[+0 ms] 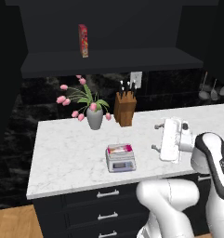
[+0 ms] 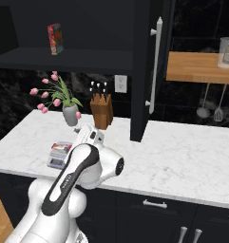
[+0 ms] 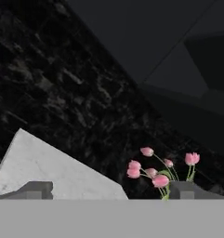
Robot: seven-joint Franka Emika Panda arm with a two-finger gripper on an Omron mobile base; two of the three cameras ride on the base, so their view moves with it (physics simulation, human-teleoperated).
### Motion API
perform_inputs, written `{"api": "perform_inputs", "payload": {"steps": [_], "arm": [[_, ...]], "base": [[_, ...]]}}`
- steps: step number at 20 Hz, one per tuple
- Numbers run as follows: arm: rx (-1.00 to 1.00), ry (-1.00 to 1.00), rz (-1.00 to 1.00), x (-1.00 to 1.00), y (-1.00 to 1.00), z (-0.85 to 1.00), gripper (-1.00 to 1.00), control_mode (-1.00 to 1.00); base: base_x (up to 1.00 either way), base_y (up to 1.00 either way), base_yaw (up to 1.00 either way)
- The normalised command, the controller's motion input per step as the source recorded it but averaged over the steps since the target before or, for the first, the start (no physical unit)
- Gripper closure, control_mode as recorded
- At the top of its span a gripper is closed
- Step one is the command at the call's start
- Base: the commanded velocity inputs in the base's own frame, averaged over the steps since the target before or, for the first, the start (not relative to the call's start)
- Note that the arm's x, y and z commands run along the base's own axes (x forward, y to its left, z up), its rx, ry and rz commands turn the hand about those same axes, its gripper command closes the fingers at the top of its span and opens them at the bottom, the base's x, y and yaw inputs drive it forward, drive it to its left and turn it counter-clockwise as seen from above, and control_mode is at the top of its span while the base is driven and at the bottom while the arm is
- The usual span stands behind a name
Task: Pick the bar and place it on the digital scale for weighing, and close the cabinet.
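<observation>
Closing the big black upper wall cabinet (image 2: 142,71) looks to be next, since the small pink-and-white flat bar (image 1: 119,149) already lies on the light grey digital scale (image 1: 120,161) near the white marble counter's (image 1: 67,153) front edge (left of the arm), so the empty gripper (image 1: 156,136), jaws wide apart, should swing right to the open door's silver handle (image 2: 156,61).

Digital scale (image 2: 58,156) half-hidden behind arm; display prob. too small, unreadable.
</observation>
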Motion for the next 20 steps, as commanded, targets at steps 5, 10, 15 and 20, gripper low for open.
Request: {"api": "perform_inputs", "payload": {"steps": [5,10,15,20], "arm": [[0.39,-0.1,-0.17,-0.31,-0.34,0.49,-1.0,-1.0],[0.34,-0.22,-0.18,-0.25,-0.67,0.4,-1.0,-1.0],[0.22,-0.11,-0.15,-0.06,-0.84,0.25,-1.0,-1.0],[0.15,-0.03,-0.12,0.0,-0.66,0.04,-1.0,-1.0]], "base": [[0.0,0.0,0.0],[0.0,0.0,0.0],[0.0,0.0,0.0],[0.0,0.0,0.0]]}}
